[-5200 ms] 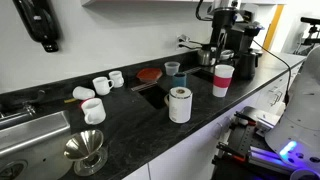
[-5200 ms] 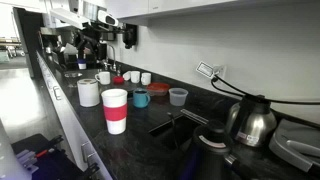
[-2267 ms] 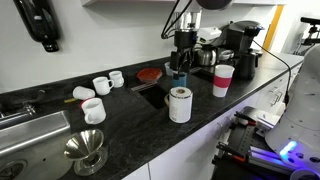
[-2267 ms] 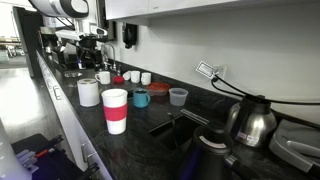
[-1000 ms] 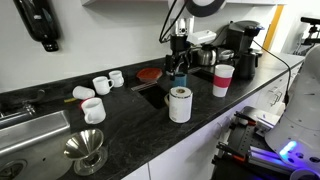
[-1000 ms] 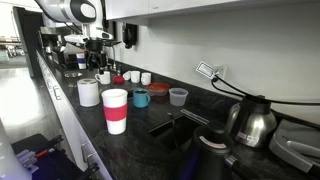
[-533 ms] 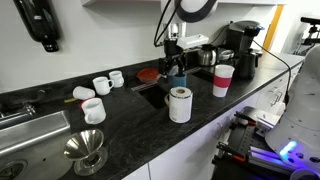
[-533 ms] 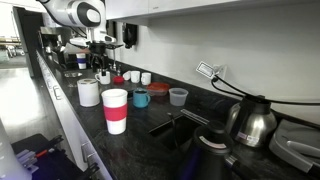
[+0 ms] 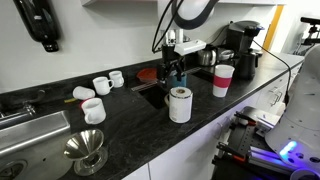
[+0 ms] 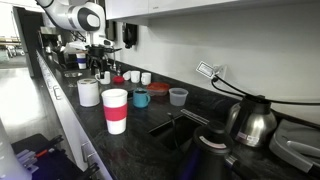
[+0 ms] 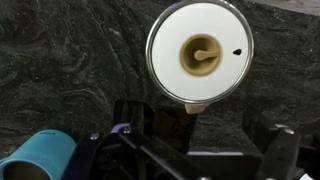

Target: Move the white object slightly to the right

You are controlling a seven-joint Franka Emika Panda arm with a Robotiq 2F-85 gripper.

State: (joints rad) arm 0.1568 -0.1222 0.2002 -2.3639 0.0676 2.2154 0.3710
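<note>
The white object (image 9: 180, 104) is an upright white canister standing on the black counter near its front edge; it also shows in an exterior view (image 10: 88, 93). In the wrist view I look straight down on its round top (image 11: 200, 52) with a brown knob at the centre. My gripper (image 9: 176, 72) hangs above and just behind the canister, apart from it, and also shows in an exterior view (image 10: 102, 68). In the wrist view its dark fingers (image 11: 200, 150) stand apart at the bottom with nothing between them.
A white paper cup with a red band (image 9: 222, 80) stands beside the canister. A teal mug (image 10: 141, 98), small white mugs (image 9: 102, 85), a red plate (image 9: 148, 74), a metal funnel (image 9: 85, 152), a coffee machine (image 9: 238, 45) and a kettle (image 10: 250, 120) share the counter.
The arm has swung from the coffee machine toward the canister and come lower, now above and behind it. The canister and cups have not moved.
</note>
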